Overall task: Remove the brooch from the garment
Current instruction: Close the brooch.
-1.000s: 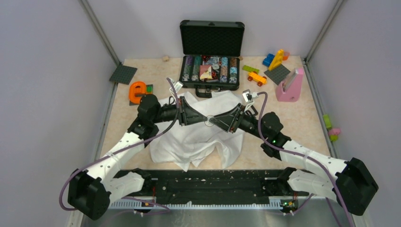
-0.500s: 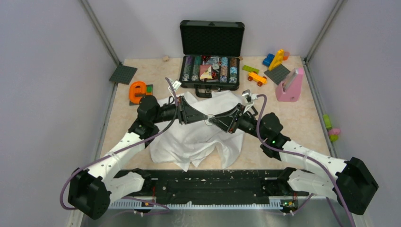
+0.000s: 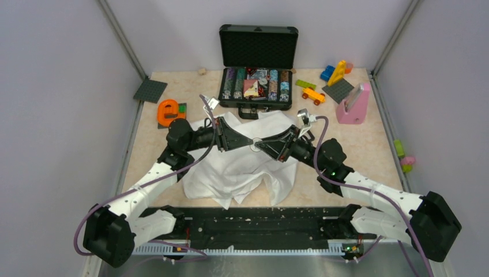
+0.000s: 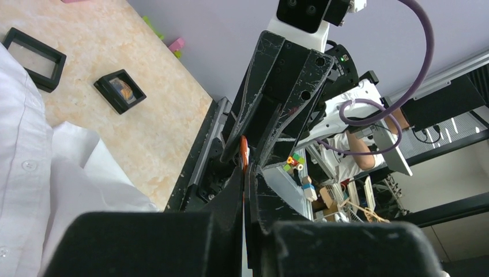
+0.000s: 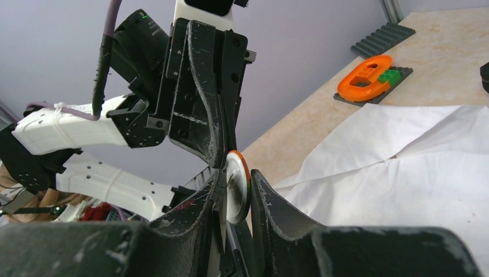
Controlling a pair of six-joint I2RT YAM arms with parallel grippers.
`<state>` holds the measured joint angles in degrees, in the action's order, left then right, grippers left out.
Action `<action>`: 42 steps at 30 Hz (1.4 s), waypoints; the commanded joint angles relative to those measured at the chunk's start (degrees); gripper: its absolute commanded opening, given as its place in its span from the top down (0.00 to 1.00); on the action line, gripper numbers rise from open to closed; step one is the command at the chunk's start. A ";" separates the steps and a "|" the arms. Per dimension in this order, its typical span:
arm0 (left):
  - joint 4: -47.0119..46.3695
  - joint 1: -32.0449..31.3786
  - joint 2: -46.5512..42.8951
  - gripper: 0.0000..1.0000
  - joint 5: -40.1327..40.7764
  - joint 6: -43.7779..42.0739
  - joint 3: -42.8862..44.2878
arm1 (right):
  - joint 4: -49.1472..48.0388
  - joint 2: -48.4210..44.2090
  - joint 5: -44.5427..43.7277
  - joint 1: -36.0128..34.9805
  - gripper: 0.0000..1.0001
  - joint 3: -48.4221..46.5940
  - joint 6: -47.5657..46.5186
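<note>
above shirt point(image 3: 242, 173), left gripper point(image 3: 248, 143) and right gripper point(image 3: 260, 146) tip to tip, only left pinching brooch point(image 5: 237, 187)

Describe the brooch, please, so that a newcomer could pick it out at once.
Find the white shirt crumpled mid-table. Above it the left claw and right claw meet tip to tip, with the brooch between them. Unlike the black fingers around it, it is a small flat disc, pale-faced with an orange rim.
</note>
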<state>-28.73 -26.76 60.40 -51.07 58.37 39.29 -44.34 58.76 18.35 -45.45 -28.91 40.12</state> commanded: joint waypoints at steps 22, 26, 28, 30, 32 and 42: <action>-8.27 -0.91 -0.42 1.00 -0.21 4.51 -2.23 | -5.87 2.28 -2.09 -1.53 0.85 0.10 -1.53; -8.96 -0.92 -0.24 1.00 -0.09 5.18 -2.35 | -6.34 2.19 -2.30 -1.60 0.85 0.75 -2.30; -9.53 -0.92 -0.13 1.00 0.01 5.45 -2.55 | -6.88 2.51 -2.67 -1.61 0.85 1.04 -2.03; -9.68 -0.88 -0.17 1.00 0.09 5.41 -2.70 | -7.29 2.98 -2.75 -1.64 0.85 0.96 -1.30; -9.12 -1.01 -0.29 1.00 0.38 4.79 -2.86 | -8.13 3.47 -2.46 -1.61 0.84 0.87 -0.42; -6.44 -1.18 -0.58 1.00 1.66 2.06 -3.27 | -10.19 4.69 -2.43 -1.74 0.66 0.56 1.86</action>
<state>-33.80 -26.89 60.53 -48.58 61.63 36.05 -52.07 62.48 15.49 -46.06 -28.12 41.74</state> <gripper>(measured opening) 0.009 0.270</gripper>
